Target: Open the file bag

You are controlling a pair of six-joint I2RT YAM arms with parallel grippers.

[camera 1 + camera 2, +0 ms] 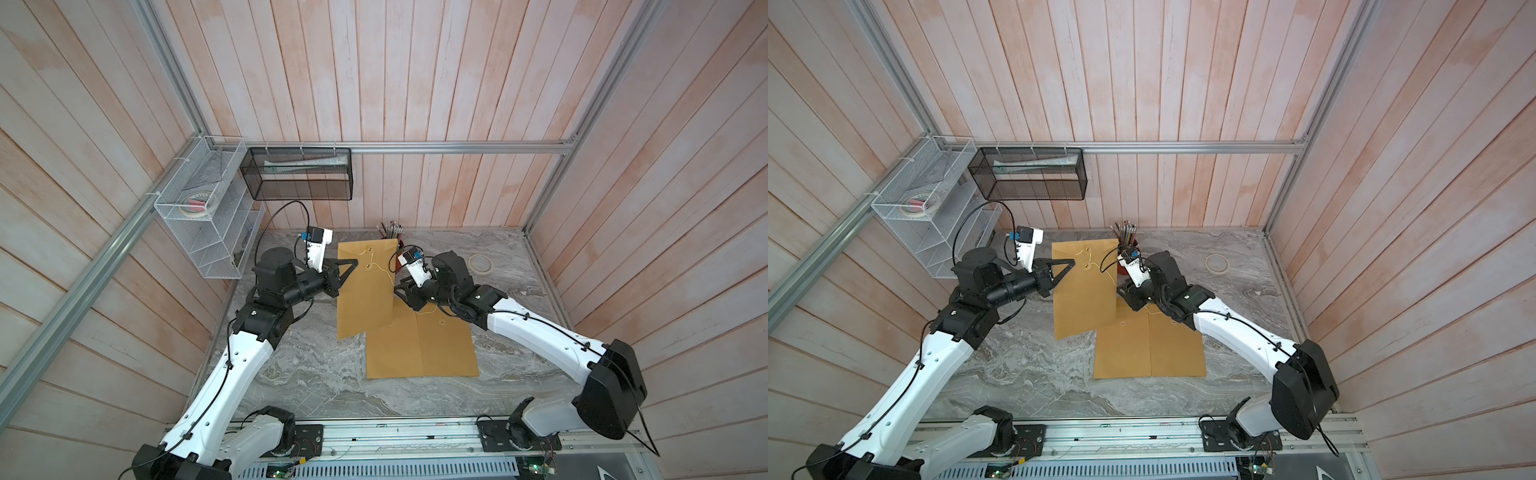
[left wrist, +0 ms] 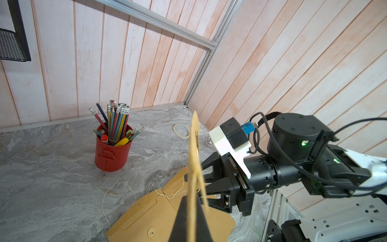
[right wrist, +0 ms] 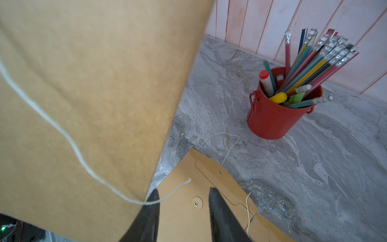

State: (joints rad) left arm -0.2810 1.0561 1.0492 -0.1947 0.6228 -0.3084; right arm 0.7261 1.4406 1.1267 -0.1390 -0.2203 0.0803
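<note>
The left gripper (image 1: 353,262) clamps the raised file bag (image 1: 370,299). The right gripper (image 3: 184,189) stands parted, the string (image 3: 62,134) crossing one finger.

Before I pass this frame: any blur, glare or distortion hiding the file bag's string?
Right wrist view: the held file bag fills the near field, soft, its string blurred but traceable; the red pencil cup is sharp. Left wrist view: bag edge-on. Both top views: wide-angle, wall boards fan outward; even light, no glare.
</note>
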